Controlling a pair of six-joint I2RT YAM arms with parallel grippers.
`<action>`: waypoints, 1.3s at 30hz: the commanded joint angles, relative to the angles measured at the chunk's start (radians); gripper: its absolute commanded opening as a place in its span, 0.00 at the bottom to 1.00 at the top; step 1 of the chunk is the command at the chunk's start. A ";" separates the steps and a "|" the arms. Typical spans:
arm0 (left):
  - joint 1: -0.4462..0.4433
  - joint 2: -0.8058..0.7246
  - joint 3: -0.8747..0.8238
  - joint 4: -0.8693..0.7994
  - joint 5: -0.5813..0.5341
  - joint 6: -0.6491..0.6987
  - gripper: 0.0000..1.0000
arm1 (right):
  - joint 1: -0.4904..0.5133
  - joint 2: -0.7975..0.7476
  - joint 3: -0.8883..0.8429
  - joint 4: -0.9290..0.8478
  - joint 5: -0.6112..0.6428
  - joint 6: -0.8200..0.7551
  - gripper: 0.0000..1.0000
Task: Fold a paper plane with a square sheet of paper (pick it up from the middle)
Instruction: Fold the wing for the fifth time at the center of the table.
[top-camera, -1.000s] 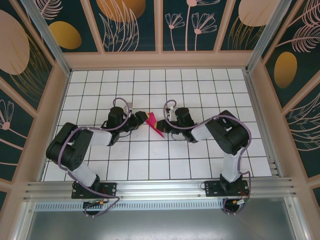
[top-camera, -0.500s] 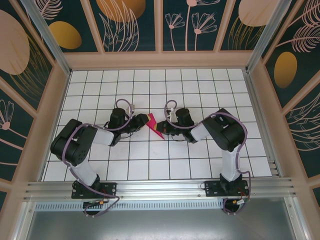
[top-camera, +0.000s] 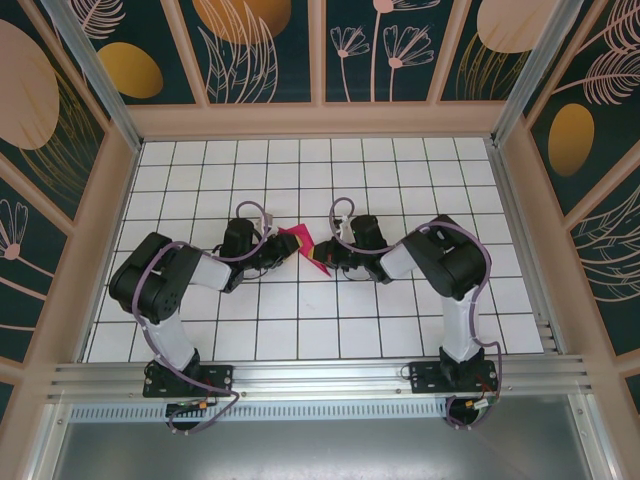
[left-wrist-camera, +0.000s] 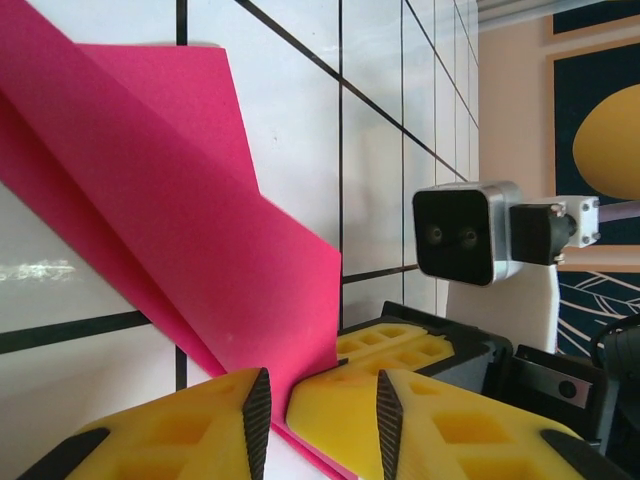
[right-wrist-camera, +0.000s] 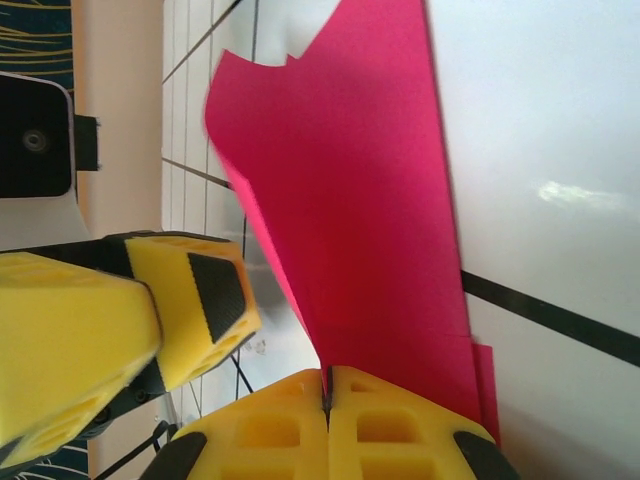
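Both arms reach into the middle of the white gridded desk (top-camera: 400, 180) and meet tip to tip, w/ the pink sheet of paper (top-camera: 300, 238) btwn them, a bit far of centre. It's folded into a narrow pointed shape, and the far part sticks up off the desk while the near tip points down toward the near-right. Left gripper (top-camera: 275, 248) comes in from the left, right gripper (top-camera: 328, 258) from the right, and they're just beside each other. On the right wrist cam the right gripper (right-wrist-camera: 327, 385) has its yellow jaws pressed together, clamped on the paper's (right-wrist-camera: 350, 200) edge, and the sheet fans out away from them. The left gripper (right-wrist-camera: 170, 310) sits just to the side there. On the left wrist cam the paper (left-wrist-camera: 200, 230) runs diagonally w/ a clear crease and drops toward the wide gap btwn the left gripper's (left-wrist-camera: 278, 395) jaws. They're still clearly apart, so they're not actually pinching it. The right gripper's yellow fingers (left-wrist-camera: 400, 345) are right behind, touching the same end of the paper.
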 joint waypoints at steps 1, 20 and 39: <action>-0.007 0.021 0.020 0.046 0.023 0.028 0.36 | -0.012 0.025 0.027 -0.029 -0.016 0.021 0.00; -0.015 0.096 0.077 0.027 0.047 0.028 0.33 | -0.018 0.059 0.050 -0.100 -0.022 0.035 0.00; -0.015 0.131 0.118 -0.072 -0.007 0.041 0.21 | -0.019 0.014 0.073 -0.183 -0.035 -0.018 0.10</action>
